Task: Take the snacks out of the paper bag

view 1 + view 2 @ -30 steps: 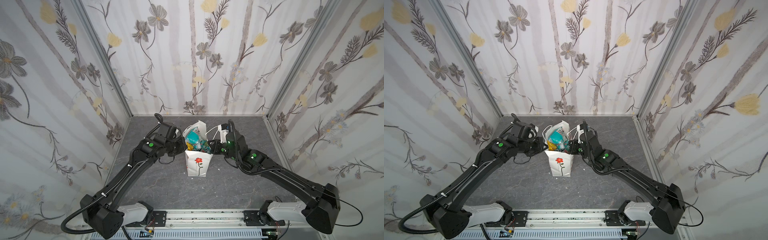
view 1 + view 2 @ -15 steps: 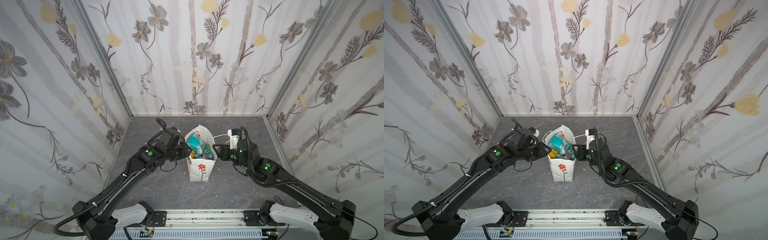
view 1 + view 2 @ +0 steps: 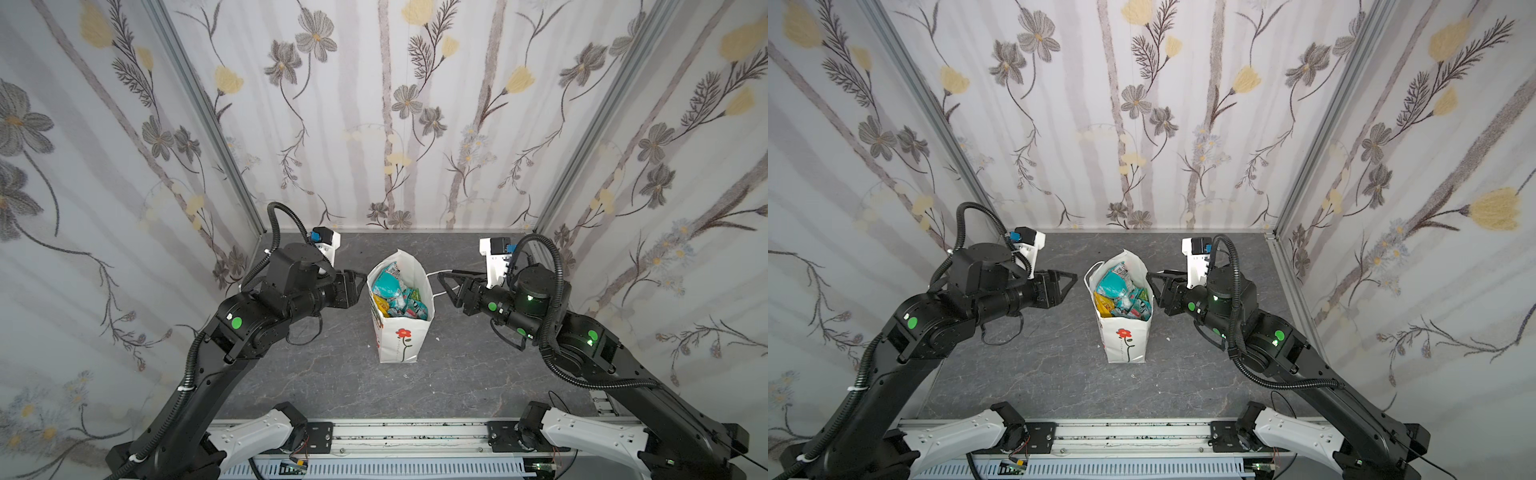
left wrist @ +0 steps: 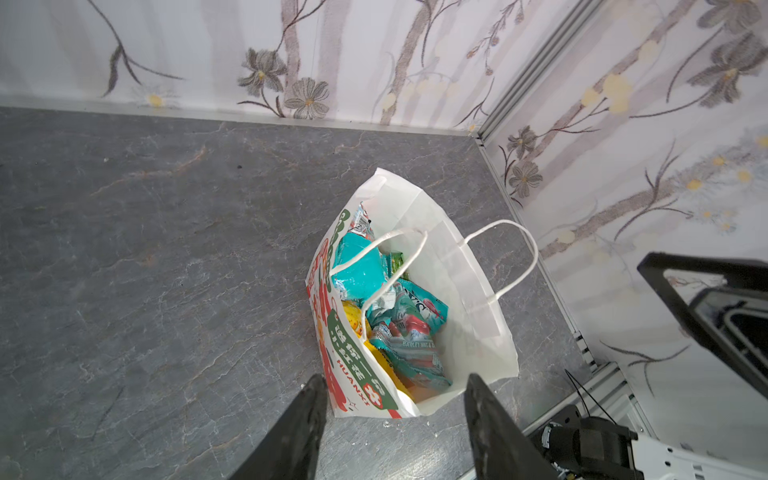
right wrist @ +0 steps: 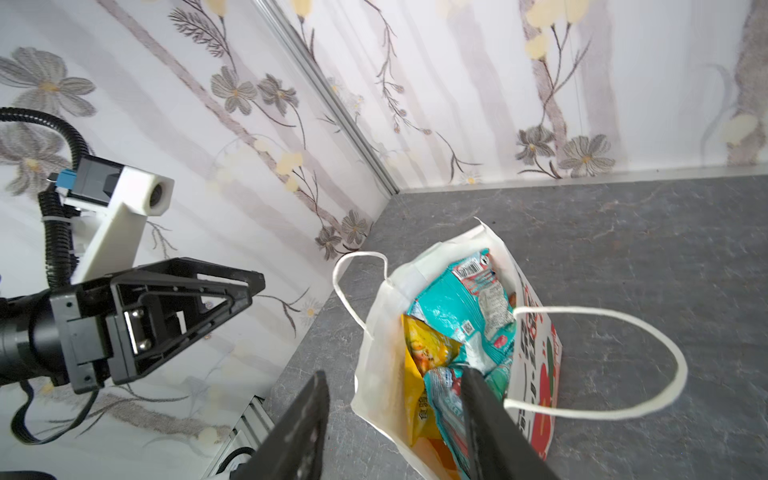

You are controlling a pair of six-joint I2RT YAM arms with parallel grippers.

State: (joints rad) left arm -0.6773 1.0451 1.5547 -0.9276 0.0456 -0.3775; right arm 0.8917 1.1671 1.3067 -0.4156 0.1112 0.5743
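Note:
The white paper bag (image 3: pixel 401 336) (image 3: pixel 1125 338) with a red flower print stands upright in the middle of the table, its mouth open. The snacks (image 3: pixel 397 291) fill it: a teal packet (image 4: pixel 357 270) (image 5: pixel 453 307), a yellow one (image 5: pixel 428 345) and a teal packet with red fruit (image 4: pixel 411 328). Both cord handles (image 4: pixel 511 257) (image 5: pixel 623 361) hang loose. My left gripper (image 3: pixel 358 280) (image 4: pixel 395 376) is open just left of the bag's rim, holding nothing. My right gripper (image 3: pixel 444 282) (image 5: pixel 395 372) is open just right of the rim, also empty.
The table (image 3: pixel 332 374) is dark grey stone-look, closed in by floral walls at the left, back and right. A metal rail (image 3: pixel 399 436) with both arm bases runs along the front edge. Small white crumbs lie near the bag's foot.
Both grippers were shut at the bag's top edge a second ago. They have opened, let go and drawn back to either side. The bag has settled upright with its handles drooping.

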